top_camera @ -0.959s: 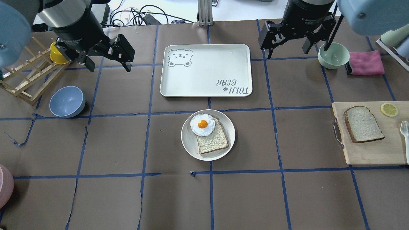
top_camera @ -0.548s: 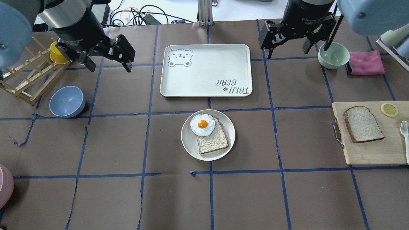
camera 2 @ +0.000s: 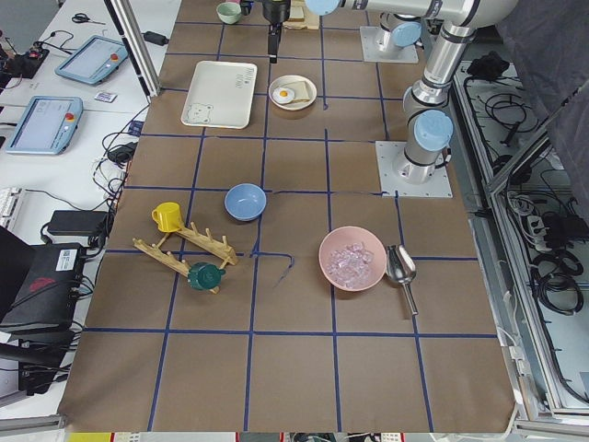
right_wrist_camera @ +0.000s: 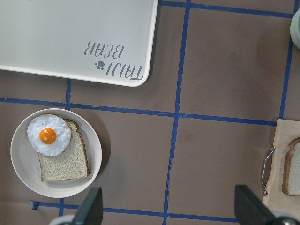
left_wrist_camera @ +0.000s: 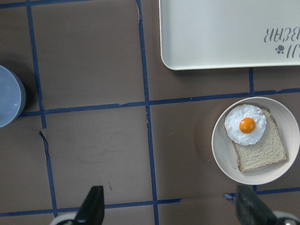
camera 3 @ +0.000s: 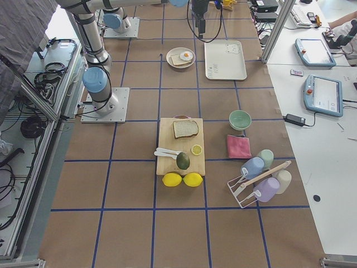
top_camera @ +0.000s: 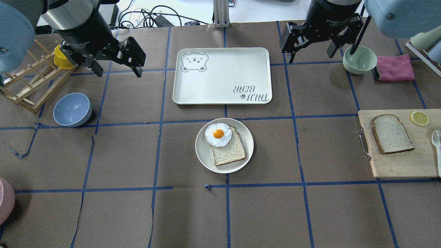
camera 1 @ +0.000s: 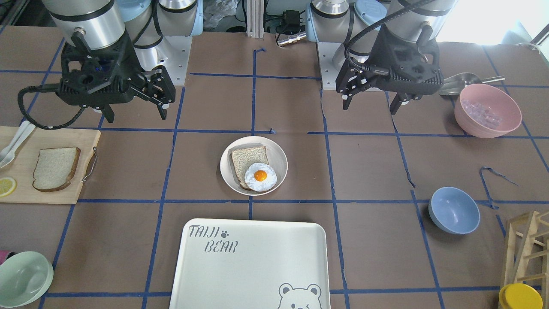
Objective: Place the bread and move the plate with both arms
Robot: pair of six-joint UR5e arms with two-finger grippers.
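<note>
The bread (top_camera: 391,134), a pale slice with dark crust, lies on a wooden cutting board (top_camera: 399,163) at the right; it also shows in the front view (camera 1: 55,168). The cream plate (top_camera: 204,151) sits mid-table and holds a tanner slice and a fried egg (top_camera: 218,134). My left gripper (top_camera: 118,74) is open and empty, high over the far left. My right gripper (top_camera: 310,58) is open and empty, high over the far right. The plate shows in the left wrist view (left_wrist_camera: 222,150) and the right wrist view (right_wrist_camera: 21,164).
The bear tray (top_camera: 222,75) lies just beyond the plate. A green bowl (top_camera: 359,59) and a pink cloth (top_camera: 394,67) sit far right. A blue bowl (top_camera: 72,109) and a wooden rack (top_camera: 27,86) stand at the left. A lemon slice (top_camera: 419,118) lies on the board.
</note>
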